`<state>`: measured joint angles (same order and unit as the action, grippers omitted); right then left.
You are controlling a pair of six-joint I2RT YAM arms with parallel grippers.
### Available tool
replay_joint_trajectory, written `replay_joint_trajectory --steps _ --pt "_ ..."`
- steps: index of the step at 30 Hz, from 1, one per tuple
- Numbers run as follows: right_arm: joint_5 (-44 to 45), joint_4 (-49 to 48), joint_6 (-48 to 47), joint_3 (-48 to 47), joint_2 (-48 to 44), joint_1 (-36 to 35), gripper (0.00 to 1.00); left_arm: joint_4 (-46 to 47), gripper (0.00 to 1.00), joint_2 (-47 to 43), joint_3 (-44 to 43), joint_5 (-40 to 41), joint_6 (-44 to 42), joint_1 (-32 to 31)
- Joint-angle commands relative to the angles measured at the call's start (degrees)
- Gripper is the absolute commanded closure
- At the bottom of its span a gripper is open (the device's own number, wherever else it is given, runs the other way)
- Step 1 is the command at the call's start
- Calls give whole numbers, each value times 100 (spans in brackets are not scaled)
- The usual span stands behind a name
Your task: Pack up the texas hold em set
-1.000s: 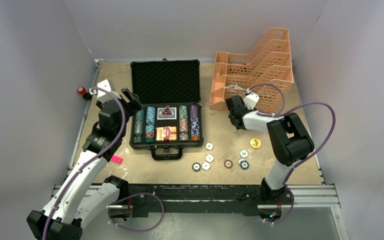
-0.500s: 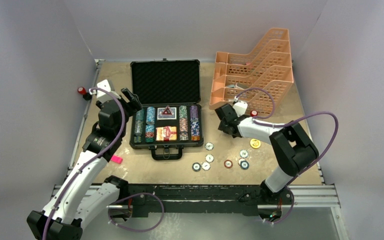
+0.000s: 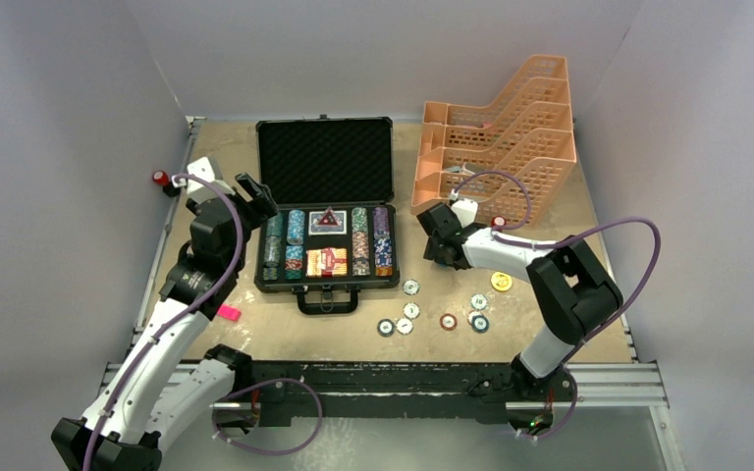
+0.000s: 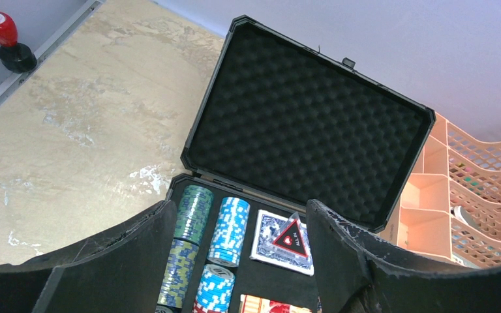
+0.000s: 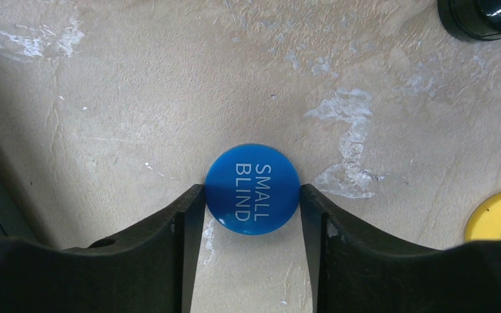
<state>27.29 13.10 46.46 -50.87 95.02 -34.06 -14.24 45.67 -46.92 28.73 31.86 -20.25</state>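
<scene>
My right tool pinches the blue small-blind button, toward the right edge of the bench. My left tool hangs spread over the open briefcase near the far edge.

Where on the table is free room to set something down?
Bare: near side of the case, between marker and loose chips; the strip between lid and rack. Crowded: right of the handle, where the right gripper pinches a blue button.
</scene>
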Motion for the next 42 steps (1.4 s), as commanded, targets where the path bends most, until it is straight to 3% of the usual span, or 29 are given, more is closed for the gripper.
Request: replay_joint_trajectory --steps 1,13,20,33,42 --pt "-299 315 56 64 267 23 48 253 28 -42 7 53 -94 56" --pt "152 -153 -470 -143 -732 -148 49 225 29 -22 -14 36 -74 108" --pt "238 -304 -996 -977 -878 -588 48 194 29 -155 -11 145 -82 161" --pt "-73 -581 -1795 -3714 1154 -1694 46 84 29 -383 -12 502 -39 184" --pt "-550 -590 -2088 -4482 2004 -1854 46 89 29 -315 -30 486 -4 231"
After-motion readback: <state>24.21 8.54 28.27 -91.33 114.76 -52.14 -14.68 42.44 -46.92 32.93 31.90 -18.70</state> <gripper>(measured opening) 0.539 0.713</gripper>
